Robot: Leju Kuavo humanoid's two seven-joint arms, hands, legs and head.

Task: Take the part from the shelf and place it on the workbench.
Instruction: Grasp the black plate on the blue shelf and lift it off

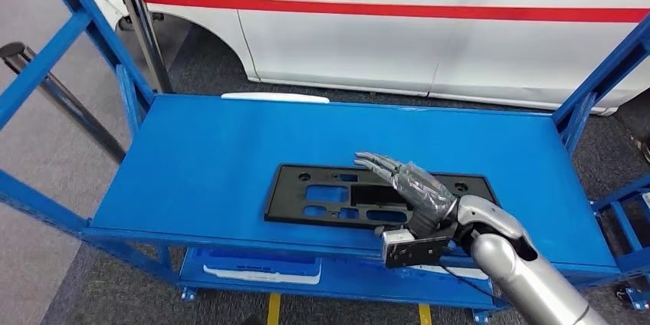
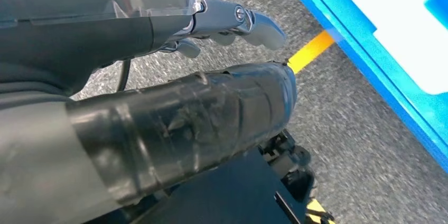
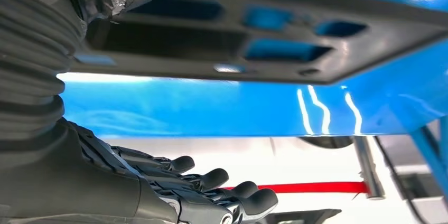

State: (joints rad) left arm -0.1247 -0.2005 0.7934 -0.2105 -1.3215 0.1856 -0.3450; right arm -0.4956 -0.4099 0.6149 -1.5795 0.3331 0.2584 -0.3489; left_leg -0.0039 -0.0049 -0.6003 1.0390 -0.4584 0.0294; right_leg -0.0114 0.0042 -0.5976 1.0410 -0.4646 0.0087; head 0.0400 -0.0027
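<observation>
A flat black part [image 1: 368,196] lies on the blue shelf [image 1: 192,156]. The right robot hand [image 1: 410,187] hovers above it, fingers spread and holding nothing. The left robot hand [image 2: 174,113] hangs over grey floor [image 2: 343,145], grip unclear.

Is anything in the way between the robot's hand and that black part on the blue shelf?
No. The right hand hovers right over the black part, fingers spread, with nothing visible between them on the blue shelf.
</observation>
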